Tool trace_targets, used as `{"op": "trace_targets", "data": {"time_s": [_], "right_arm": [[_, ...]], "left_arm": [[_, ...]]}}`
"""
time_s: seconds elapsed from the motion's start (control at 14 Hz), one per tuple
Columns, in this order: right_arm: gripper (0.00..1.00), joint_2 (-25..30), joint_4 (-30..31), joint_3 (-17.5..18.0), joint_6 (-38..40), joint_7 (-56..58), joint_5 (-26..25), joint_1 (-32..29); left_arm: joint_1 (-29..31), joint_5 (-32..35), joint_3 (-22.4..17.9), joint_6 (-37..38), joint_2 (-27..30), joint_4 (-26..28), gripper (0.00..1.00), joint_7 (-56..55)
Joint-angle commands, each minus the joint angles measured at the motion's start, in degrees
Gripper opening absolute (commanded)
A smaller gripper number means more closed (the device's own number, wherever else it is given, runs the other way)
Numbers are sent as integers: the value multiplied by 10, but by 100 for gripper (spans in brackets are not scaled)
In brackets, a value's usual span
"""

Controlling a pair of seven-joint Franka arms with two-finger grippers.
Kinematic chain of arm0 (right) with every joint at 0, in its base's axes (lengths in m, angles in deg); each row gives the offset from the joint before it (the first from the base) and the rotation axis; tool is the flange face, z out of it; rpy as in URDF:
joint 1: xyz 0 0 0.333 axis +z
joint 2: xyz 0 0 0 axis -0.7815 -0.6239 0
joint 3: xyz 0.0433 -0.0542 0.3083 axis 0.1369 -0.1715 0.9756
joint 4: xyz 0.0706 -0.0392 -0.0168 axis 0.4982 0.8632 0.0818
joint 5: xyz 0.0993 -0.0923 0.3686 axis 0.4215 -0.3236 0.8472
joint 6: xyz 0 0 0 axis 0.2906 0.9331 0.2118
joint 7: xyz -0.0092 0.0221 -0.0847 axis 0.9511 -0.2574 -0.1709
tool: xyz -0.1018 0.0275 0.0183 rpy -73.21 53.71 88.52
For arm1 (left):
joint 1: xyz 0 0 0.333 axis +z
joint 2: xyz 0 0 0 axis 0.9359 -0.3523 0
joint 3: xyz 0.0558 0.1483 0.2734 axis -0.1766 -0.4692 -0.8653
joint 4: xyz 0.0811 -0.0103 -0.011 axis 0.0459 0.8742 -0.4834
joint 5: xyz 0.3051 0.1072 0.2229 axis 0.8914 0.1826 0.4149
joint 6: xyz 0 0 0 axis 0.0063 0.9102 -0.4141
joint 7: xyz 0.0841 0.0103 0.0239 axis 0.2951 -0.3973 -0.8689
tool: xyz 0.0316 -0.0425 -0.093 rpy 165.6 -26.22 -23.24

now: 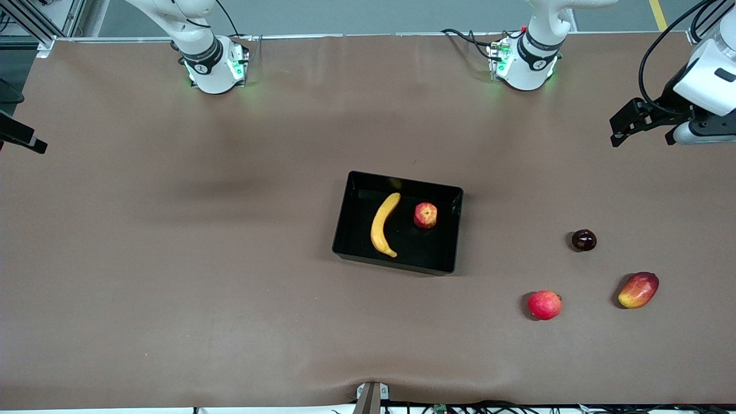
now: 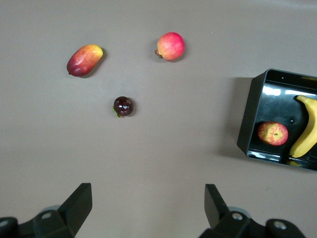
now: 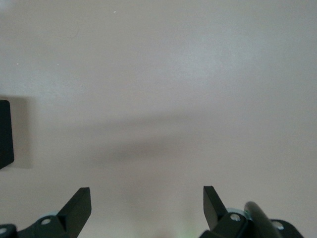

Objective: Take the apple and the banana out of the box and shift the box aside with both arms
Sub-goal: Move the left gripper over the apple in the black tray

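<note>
The black tray (image 1: 437, 247) sits in the middle of the table. The yellow banana (image 1: 383, 223) and the red apple with yellow streaks (image 1: 425, 215) lie in it, side by side and apart. My left gripper (image 1: 641, 135) hangs open and empty over bare table at the left arm's end. In the left wrist view its open gripper (image 2: 147, 198) frames bare table, with the tray (image 2: 250, 134), apple (image 2: 272, 133) and banana (image 2: 307, 131) at one edge. My right gripper (image 3: 147, 203) is open and empty over bare table. A corner of the tray (image 3: 4, 134) shows at that view's edge.
Three loose fruits lie toward the left arm's end, nearer the front camera than the left gripper: a dark round fruit (image 1: 583, 240), a plain red round fruit (image 1: 544, 305) and a red-yellow mango (image 1: 638, 290). Both arm bases (image 1: 213, 63) (image 1: 526, 60) stand at the table's back edge.
</note>
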Motion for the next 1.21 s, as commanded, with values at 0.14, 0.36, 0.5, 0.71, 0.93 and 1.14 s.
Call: {"op": "trace_targets", "data": {"time_s": [0.14, 0.36, 0.5, 0.71, 0.93, 1.14], "right_arm": [[100, -3, -9, 9, 6, 6, 9, -13], [100, -3, -9, 9, 6, 6, 9, -13], [100, -3, -9, 9, 6, 6, 10, -13], [100, -3, -9, 9, 6, 6, 10, -14], [100, -3, -9, 9, 6, 6, 10, -14], [100, -3, -8, 9, 7, 6, 10, -15]], "left_arm": [[-1, -7, 4, 13, -8, -15, 100, -2], [-7, -9, 12, 10, -17, -13, 100, 3], [-14, -10, 41, -12, -33, -9, 100, -10], [-14, -7, 95, -65, -78, -1, 100, -20], [-16, -1, 146, -130, -129, 15, 100, -82], [-55, 36, 172, -194, -188, 32, 100, -203]]}}
